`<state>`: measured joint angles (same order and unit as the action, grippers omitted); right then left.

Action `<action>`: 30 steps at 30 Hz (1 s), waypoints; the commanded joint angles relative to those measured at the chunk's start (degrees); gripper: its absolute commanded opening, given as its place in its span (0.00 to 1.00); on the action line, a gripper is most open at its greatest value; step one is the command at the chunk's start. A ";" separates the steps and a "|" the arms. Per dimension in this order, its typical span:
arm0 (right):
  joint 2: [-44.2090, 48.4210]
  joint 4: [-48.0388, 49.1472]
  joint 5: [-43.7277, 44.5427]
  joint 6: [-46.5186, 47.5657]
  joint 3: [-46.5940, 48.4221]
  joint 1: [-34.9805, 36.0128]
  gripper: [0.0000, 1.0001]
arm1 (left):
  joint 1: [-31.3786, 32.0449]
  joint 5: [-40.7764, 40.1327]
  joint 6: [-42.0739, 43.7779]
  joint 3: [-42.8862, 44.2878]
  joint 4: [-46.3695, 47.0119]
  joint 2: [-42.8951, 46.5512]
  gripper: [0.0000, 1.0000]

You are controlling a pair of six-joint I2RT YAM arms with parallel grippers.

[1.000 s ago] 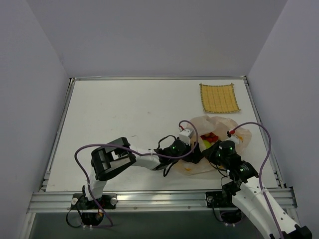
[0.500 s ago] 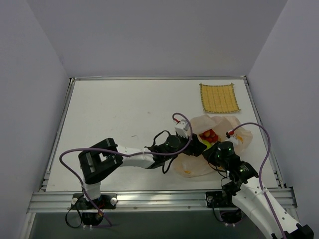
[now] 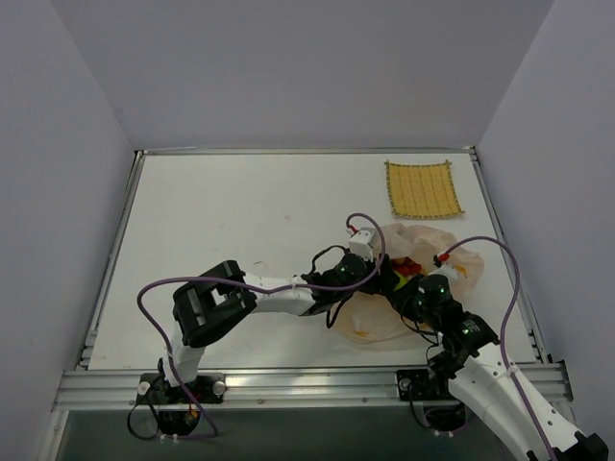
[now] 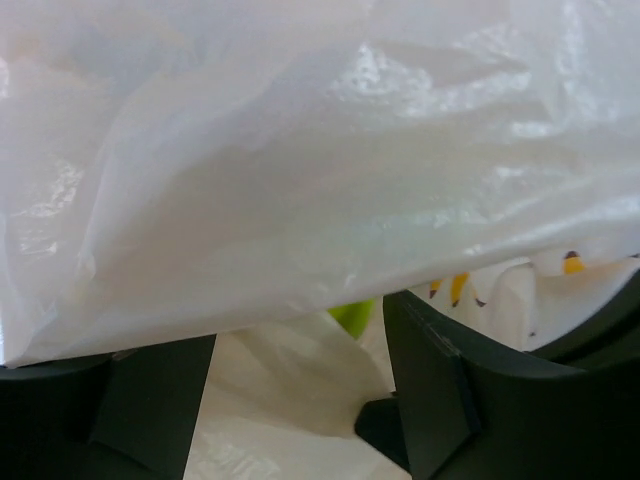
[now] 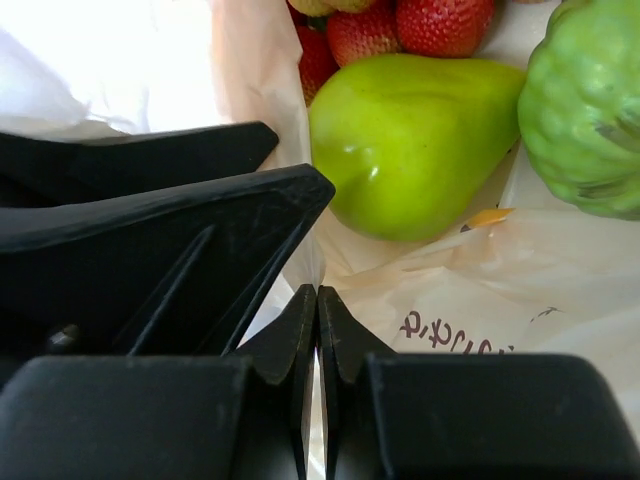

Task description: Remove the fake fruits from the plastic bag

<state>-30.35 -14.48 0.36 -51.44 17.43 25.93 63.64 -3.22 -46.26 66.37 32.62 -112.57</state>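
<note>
- The flat white table [image 3: 240, 221] carries everything; both pincers work low over its near right part.
- The crinkly translucent peach-beige plastic bag [image 3: 428, 240] lies under and around both pincers. Its film is draped across the tips of the left one and spreads out ahead of the right one.
- The square yellow woven mat [image 3: 423, 188] lies well beyond both pincers, apart from the bag.
- The left pincer [image 4: 295, 332] has its jaws fairly wide with nothing clamped between them. A sliver of yellow-green fruit [image 4: 352, 315] shows ahead in the gap, under the hanging film.
- The right pincer [image 5: 318, 300] is closed tight, nipping a fold of the bag at its tips.
- The glossy yellow-green plastic pear [image 5: 410, 140] lies in the bag just ahead of the right pincer.
- The bumpy green round fruit [image 5: 585, 110] sits just beside the pear, further right in that wrist's view.
- The small red strawberries [image 5: 420, 25] lie beyond the pear, against its far side.
</note>
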 commanded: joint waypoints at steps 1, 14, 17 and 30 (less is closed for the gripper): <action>1.52 -0.81 2.36 -0.33 0.06 0.61 0.00 | -0.44 -3.10 1.52 1.31 -4.06 1.57 0.64; -0.67 -0.90 4.82 1.60 2.52 1.14 0.10 | -0.27 0.41 2.23 2.19 -3.62 -0.98 0.02; -1.55 -1.78 7.89 2.57 4.10 1.14 0.33 | -0.44 -0.03 2.23 0.09 -2.57 -0.19 0.02; -13.94 3.22 21.43 2.05 7.79 1.40 0.63 | -0.27 1.02 1.44 -6.69 5.17 0.69 0.02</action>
<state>-41.30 -13.37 15.81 -49.45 22.70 26.74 63.61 -2.76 -44.82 59.53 33.98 -113.49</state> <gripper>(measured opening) 0.609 0.027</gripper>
